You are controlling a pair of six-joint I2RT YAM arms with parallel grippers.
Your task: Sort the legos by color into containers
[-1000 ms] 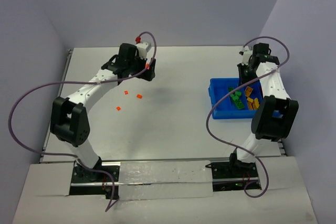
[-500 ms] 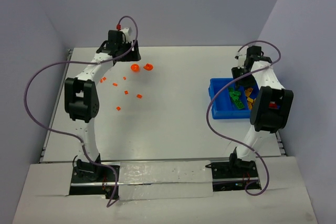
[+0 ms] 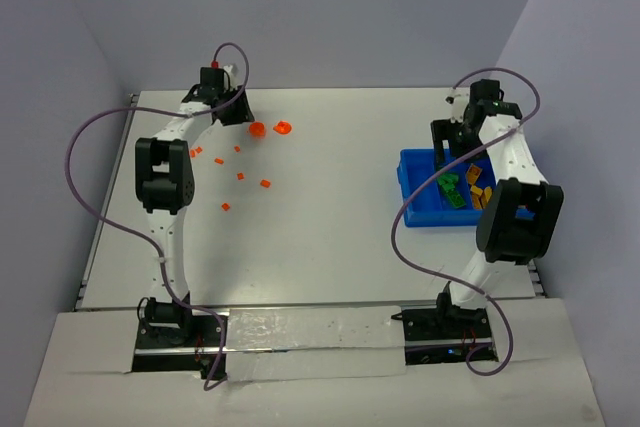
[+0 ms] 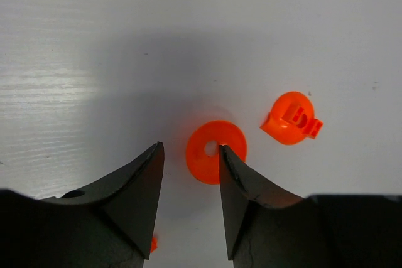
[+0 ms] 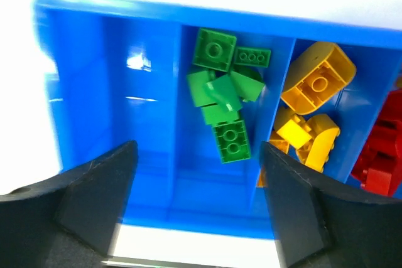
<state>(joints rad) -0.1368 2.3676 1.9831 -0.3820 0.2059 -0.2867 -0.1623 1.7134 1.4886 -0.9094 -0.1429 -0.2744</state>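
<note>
Left tool (image 4: 189,149): jaws partway apart, gripping nothing. The tips sit low over the counter (image 3: 340,247), in its far-left part, near the far edge.
Orange ring (image 4: 215,150): flat on the counter. Its left rim shows in the gap between the jaws, and its lower-right part is hidden under the finger (image 4: 242,186) on that side. Cannot tell whether they touch.
Second round orange piece (image 4: 290,117): tipped on its side, just beside the ring but apart from it, outside the jaws.
Small orange bricks (image 3: 242,176): scattered singly on the near side of the left tool, each apart from the next.
Right tool (image 5: 198,149): jaws spread wide, nothing between them — it hangs above the blue bin (image 5: 81,92), by the bin's far wall in the top view.
Blue bin, place: right side of the counter, close to the right edge, with the right arm's links over its right part.
Leftmost compartment, wrist view: bare blue floor with glare.
Green legos (image 5: 220,92): piled in the next compartment, between the two fingertips.
Yellow legos (image 5: 314,86): one compartment further right.
Red legos (image 5: 383,155): cut off by the frame's right edge.
Room: white counter lies between the orange pieces and the bin — well apart.
Walls (image 3: 60,97): close in on the left, far and right sides.
</note>
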